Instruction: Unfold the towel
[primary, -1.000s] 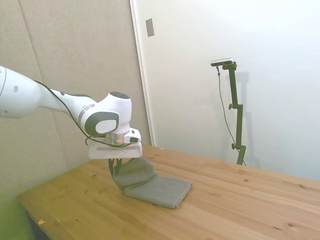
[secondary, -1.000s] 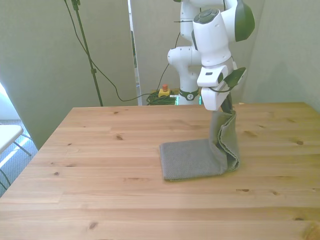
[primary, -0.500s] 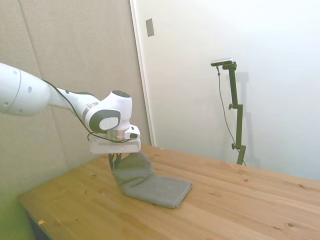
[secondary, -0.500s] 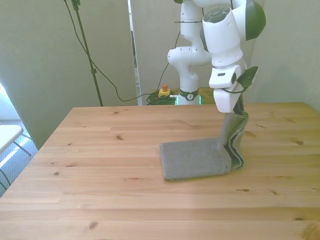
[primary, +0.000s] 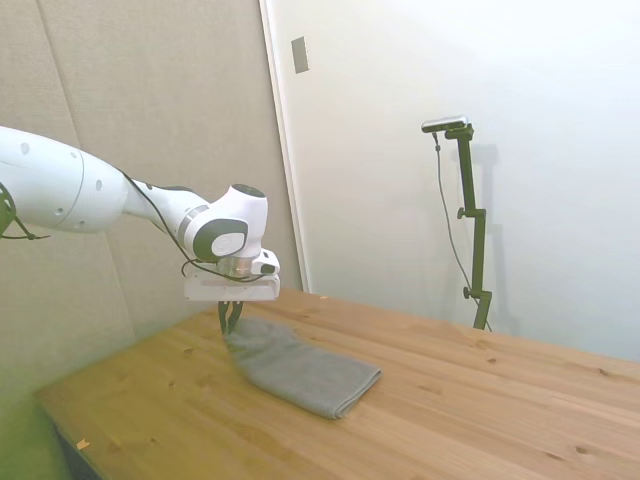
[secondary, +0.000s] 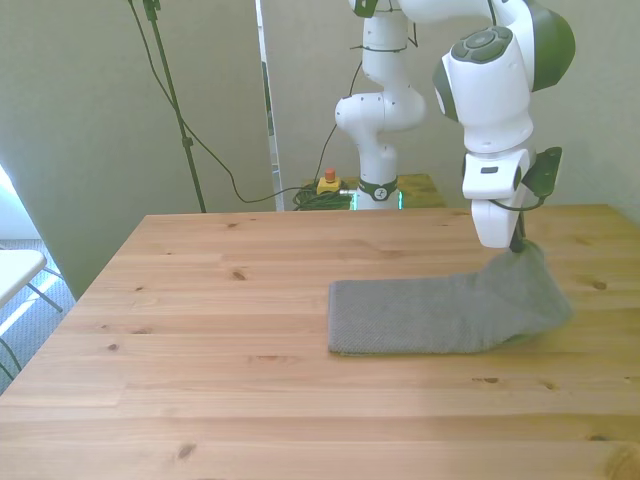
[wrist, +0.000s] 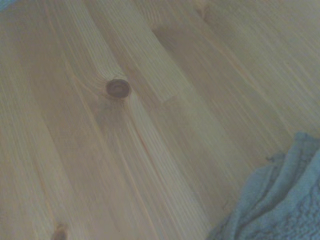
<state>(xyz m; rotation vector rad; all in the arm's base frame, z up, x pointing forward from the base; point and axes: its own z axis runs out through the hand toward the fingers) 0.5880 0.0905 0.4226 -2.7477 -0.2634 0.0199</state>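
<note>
Holding one edge of the grey towel (secondary: 440, 312) just above the table, the gripper (secondary: 517, 243) is pinched shut on the cloth; I confirm this from the raised, peaked corner under the fingers in the front view. The towel lies spread across the wooden table (secondary: 200, 330), flat toward the front view's left and lifted at the front view's right, where the gripper holds it. In the side view the gripper (primary: 229, 318) sits low over the towel (primary: 300, 366) end nearest the arm.

To finish the step well, I judge the held edge should be carried outward and lowered until the cloth lies flat, then released without dragging it back. Tension should stay light so the far end does not slide.

The wrist view shows bare table planks (wrist: 125, 125) beside a rumpled towel corner (wrist: 280, 205). I see nothing lying in the gripper's way.
</note>
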